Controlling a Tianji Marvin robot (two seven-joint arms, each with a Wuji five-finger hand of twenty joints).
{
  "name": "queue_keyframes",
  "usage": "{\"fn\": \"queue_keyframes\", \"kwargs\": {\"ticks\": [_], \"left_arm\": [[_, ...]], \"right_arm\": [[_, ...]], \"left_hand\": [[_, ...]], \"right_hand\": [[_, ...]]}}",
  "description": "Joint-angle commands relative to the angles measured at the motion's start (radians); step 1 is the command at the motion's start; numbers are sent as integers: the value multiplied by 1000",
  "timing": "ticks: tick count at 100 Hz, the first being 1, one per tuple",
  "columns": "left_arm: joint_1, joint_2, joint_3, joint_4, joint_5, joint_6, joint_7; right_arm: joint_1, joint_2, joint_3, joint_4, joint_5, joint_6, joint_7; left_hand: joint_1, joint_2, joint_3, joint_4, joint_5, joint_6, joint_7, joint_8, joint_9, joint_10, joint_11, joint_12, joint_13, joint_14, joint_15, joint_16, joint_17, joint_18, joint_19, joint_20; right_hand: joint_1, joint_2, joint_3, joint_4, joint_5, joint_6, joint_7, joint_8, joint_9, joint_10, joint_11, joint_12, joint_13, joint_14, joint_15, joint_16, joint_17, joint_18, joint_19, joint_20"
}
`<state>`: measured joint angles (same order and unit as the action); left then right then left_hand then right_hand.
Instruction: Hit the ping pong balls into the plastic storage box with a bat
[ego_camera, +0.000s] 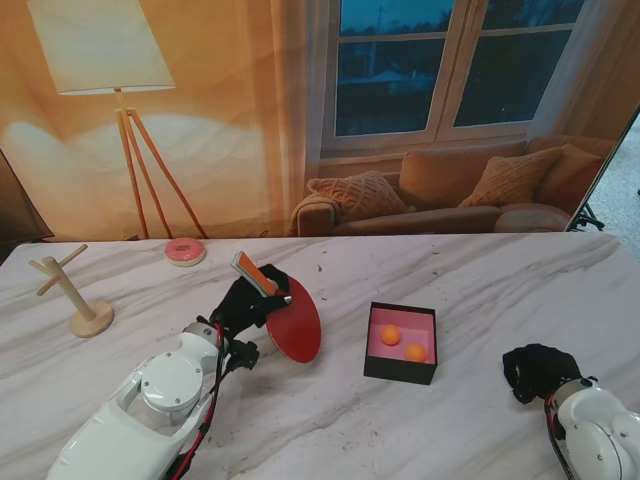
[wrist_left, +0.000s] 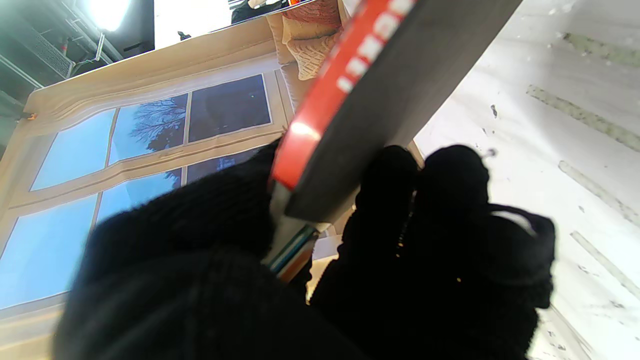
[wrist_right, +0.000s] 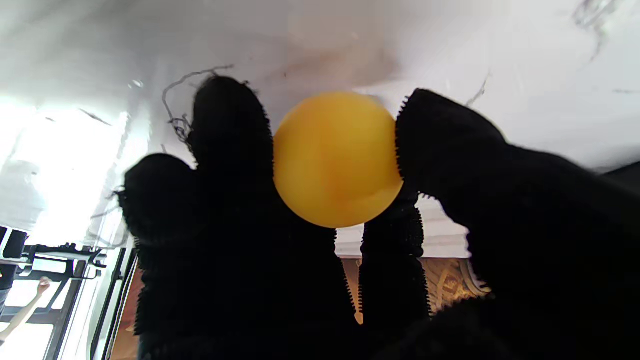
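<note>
My left hand (ego_camera: 248, 303), in a black glove, is shut on the handle of a red bat (ego_camera: 296, 322), whose blade stands on edge just left of the box. In the left wrist view the bat handle (wrist_left: 360, 100) runs between my gloved fingers (wrist_left: 450, 200). The black storage box (ego_camera: 402, 343) with a pink inside holds two orange ping pong balls (ego_camera: 389, 335) (ego_camera: 415, 352). My right hand (ego_camera: 540, 370) rests near the table's front right. The right wrist view shows a third orange ball (wrist_right: 337, 157) pinched between its fingers (wrist_right: 230, 140).
A wooden peg stand (ego_camera: 80, 300) is at the far left of the marble table (ego_camera: 480, 280). A pink doughnut (ego_camera: 185, 251) lies farther from me, behind the bat. A printed living-room backdrop closes the table's far edge.
</note>
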<state>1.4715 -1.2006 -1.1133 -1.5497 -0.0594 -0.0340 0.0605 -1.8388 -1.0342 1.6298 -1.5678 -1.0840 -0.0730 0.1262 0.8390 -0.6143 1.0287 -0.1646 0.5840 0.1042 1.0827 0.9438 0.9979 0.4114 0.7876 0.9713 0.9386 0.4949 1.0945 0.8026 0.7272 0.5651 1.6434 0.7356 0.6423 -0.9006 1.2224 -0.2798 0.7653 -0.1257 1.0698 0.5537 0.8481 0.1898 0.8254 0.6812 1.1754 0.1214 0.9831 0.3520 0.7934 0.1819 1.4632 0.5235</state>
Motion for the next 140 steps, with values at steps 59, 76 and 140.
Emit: {"fn": "queue_keyframes", "kwargs": {"ticks": [59,76,140], "left_arm": [[-9,-4,2,-3,-13,-5,-14],[-8,-4,-2,-5,-12,-11,-13],[9,3,-26,-12,-20,-49,-28]], "right_arm": [[25,-16,33,-116,21,-81,-75],[56,-20,15,-156,51,-110,-81],[213,-36,-186,-253,231,-64,-53]], "left_hand": [[8,-19,81,-26,30,24,49,17,17,-118,12,13,-13,151,32,10,10,-56,32,14],[10,-20,82,-25,32,22,49,17,19,-118,12,14,-13,151,32,10,10,-56,32,14],[15,-40,100,-24,52,1,56,15,27,-117,4,15,-13,150,32,9,6,-54,29,14]], "right_hand": [[159,68,73,10,89,21,62,9,95,-53,82,18,38,-83,32,9,15,-23,20,-7],[159,71,70,10,89,18,58,7,93,-55,79,18,37,-84,30,10,15,-24,19,-7],[161,79,59,12,88,17,51,10,94,-58,72,20,37,-90,28,21,21,-29,17,-2]]}}
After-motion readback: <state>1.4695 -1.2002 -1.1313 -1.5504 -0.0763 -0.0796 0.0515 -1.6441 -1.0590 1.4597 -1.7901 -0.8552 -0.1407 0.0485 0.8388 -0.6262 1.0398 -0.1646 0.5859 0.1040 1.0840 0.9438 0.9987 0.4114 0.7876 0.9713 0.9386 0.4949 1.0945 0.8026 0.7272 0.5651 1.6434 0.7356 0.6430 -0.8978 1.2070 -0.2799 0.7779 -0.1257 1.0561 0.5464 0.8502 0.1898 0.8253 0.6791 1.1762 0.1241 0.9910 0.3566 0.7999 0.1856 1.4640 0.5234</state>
